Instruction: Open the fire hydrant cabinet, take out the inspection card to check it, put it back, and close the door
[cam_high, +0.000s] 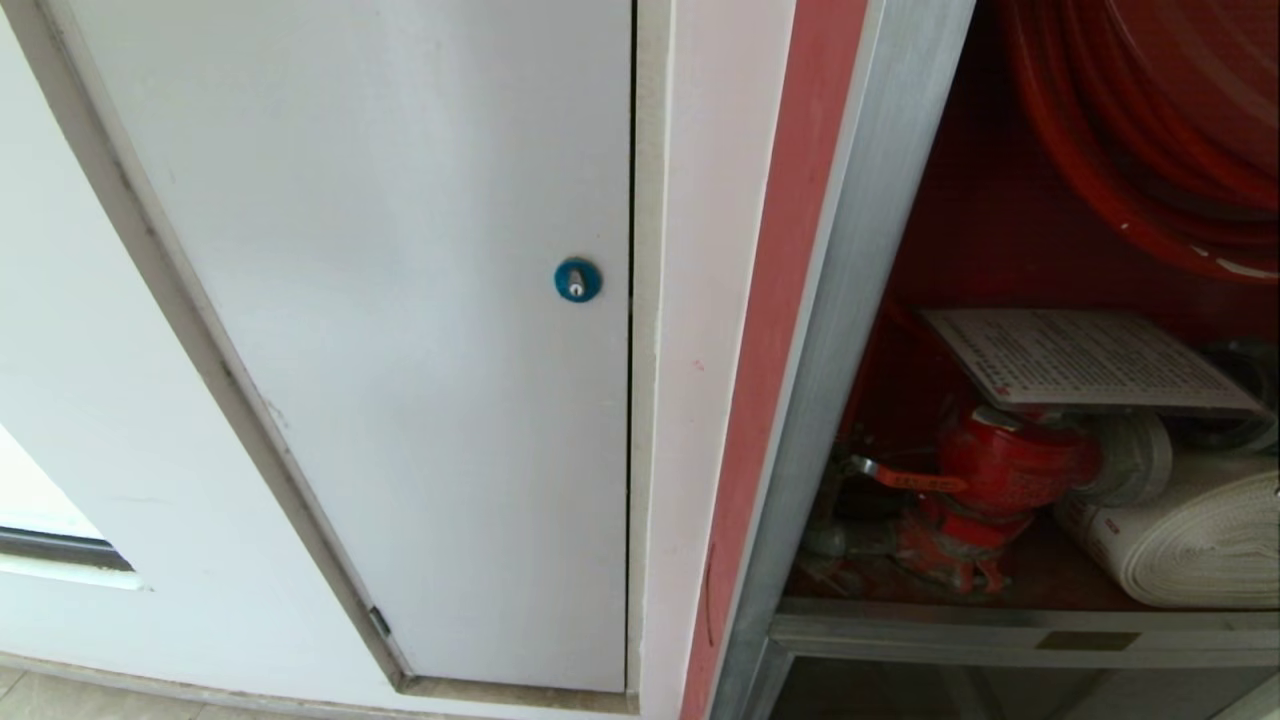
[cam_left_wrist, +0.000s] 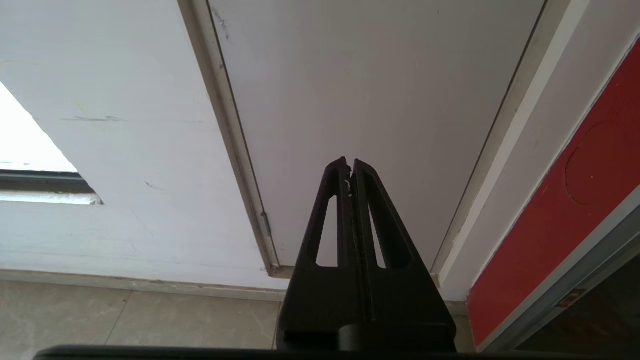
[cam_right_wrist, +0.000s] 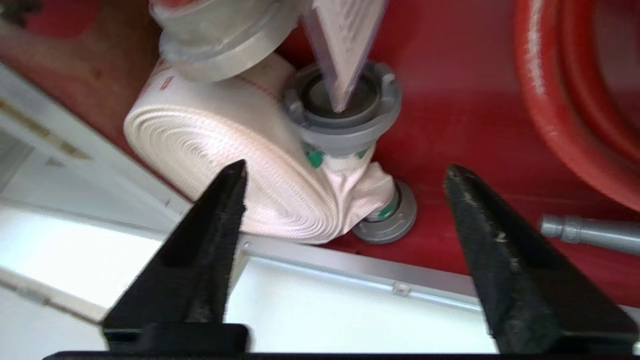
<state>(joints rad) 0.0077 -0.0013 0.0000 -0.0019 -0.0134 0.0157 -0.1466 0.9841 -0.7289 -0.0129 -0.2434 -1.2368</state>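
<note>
In the right wrist view alone, right claw (cam_right_wrist: 345, 175) gapes, clear of inspection card (cam_right_wrist: 345, 40)

A: What carries everything here?
B: The red floor of the fire hydrant cabinet (cam_high: 850, 300), behind its silver sill.
A: And what sits on it?
B: A red valve (cam_high: 985, 480) at the left, and a white rolled hose (cam_high: 1190, 540) just beside it on the right.
A: And the inspection card (cam_high: 1080, 360)?
B: It isn't on that floor; it rests across the top of the valve, tilted.
</note>
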